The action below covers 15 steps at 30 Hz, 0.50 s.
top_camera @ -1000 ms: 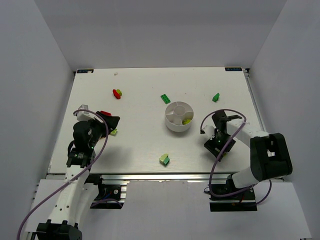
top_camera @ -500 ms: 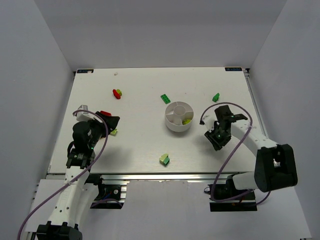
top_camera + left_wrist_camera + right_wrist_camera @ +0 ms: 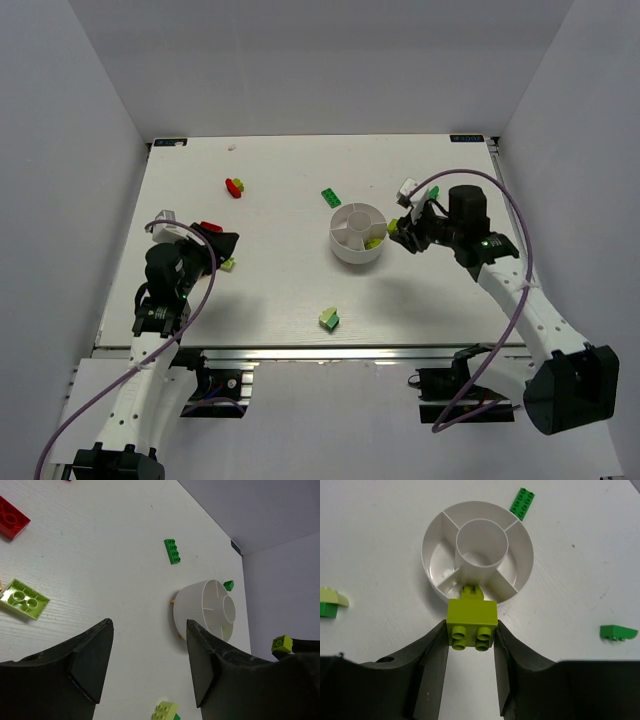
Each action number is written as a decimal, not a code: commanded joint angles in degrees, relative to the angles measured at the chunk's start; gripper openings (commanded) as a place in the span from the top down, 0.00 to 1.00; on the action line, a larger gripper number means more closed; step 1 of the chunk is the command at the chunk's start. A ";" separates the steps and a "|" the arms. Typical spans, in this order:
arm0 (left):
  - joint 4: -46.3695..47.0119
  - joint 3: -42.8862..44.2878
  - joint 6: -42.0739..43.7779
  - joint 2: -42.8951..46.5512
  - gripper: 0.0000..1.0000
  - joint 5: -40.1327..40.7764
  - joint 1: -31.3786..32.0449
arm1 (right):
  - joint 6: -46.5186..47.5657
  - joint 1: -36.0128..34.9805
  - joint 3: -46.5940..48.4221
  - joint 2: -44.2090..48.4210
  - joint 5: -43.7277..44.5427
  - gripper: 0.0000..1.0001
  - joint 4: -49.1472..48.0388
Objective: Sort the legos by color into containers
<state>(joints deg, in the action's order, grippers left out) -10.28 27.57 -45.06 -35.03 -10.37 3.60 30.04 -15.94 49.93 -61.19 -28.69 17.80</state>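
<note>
Right wrist view: the right claw [image 3: 471,636] grips a lime brick [image 3: 471,615] between its two fingers, studs toward the camera, at the right edge of the white divided dish [image 3: 431,535]. A second lime piece [image 3: 471,591] lies in the wedge closest to it. A dark green brick [image 3: 522,502] sits just beyond the dish. The left claw [image 3: 150,647] stands wide with nothing in it, over the left of the worktop [image 3: 280,290], near a flat lime plate [image 3: 24,598] and a red brick [image 3: 11,523].

Bright, even overhead light; white desk [image 3: 280,290] looks slightly washed out, only soft grey shadows on it. Wrist views are sharp mid-frame, near jaws dark and a bit blurred.
</note>
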 commanded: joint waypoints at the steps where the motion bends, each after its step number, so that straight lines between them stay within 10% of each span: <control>1: -0.61 -0.15 0.06 0.92 0.30 0.88 0.18 | -5.16 -1.45 0.43 -4.36 -2.52 1.00 -9.62; 15: -2.28 0.55 0.50 1.19 0.30 2.37 0.18 | -6.40 -5.76 -0.27 -13.42 2.93 0.98 -16.31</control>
<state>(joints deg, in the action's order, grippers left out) -11.97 27.57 -45.04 -34.50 -8.95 3.60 24.12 -21.50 49.89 -73.63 -27.51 4.54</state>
